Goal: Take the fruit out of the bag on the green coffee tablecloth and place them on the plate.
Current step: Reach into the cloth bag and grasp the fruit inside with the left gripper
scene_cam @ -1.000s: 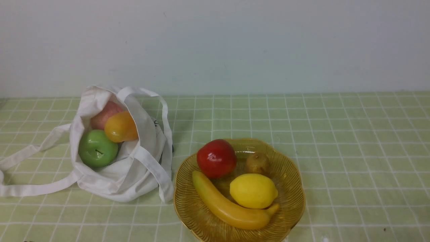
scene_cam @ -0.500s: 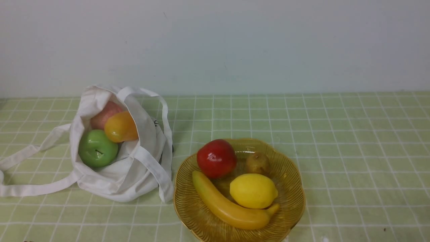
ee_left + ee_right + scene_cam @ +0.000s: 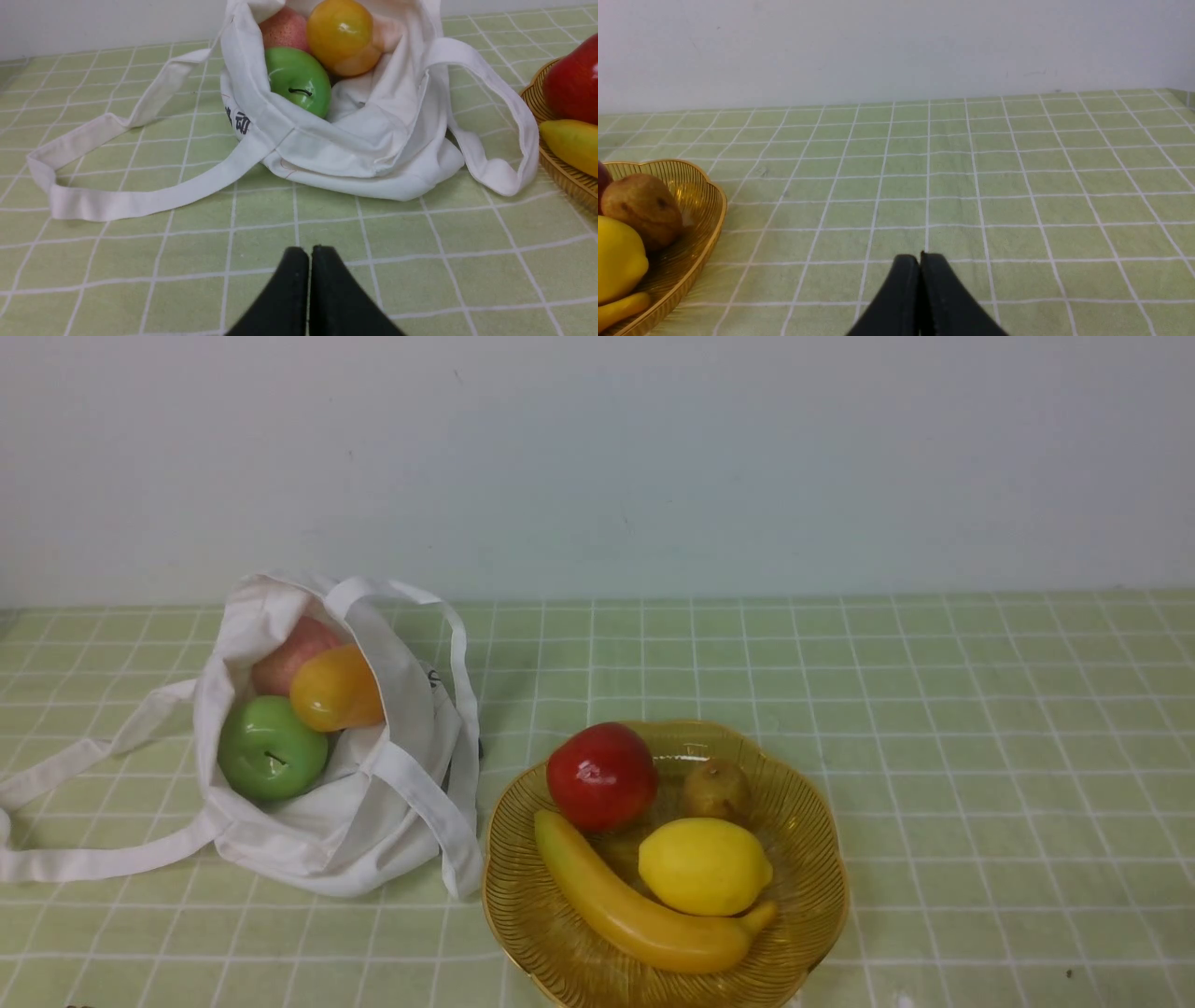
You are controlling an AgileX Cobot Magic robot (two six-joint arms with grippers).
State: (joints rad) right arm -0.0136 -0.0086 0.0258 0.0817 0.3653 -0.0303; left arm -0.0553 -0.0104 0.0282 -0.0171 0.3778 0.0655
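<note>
The white cloth bag (image 3: pixel 373 803) lies open on the green checked tablecloth (image 3: pixel 934 709) at the left. Inside it are a green apple (image 3: pixel 271 749), an orange-yellow mango (image 3: pixel 334 689) and a pale pink peach (image 3: pixel 289 651). The amber ribbed plate (image 3: pixel 812 859) sits to the bag's right. In the left wrist view the bag (image 3: pixel 364 149), apple (image 3: pixel 299 81), mango (image 3: pixel 343 35) and peach (image 3: pixel 282 28) lie beyond my left gripper (image 3: pixel 309 252), which is shut and empty. My right gripper (image 3: pixel 920 259) is shut and empty over bare cloth, right of the plate (image 3: pixel 707 219). Neither gripper shows in the front view.
The plate holds a dark red apple (image 3: pixel 601 775), a yellow lemon (image 3: pixel 705 865), a banana (image 3: pixel 625 910) and a small brown fruit (image 3: pixel 716 789). The bag's long straps (image 3: pixel 84 863) trail to the left on the cloth. A pale wall stands behind the table.
</note>
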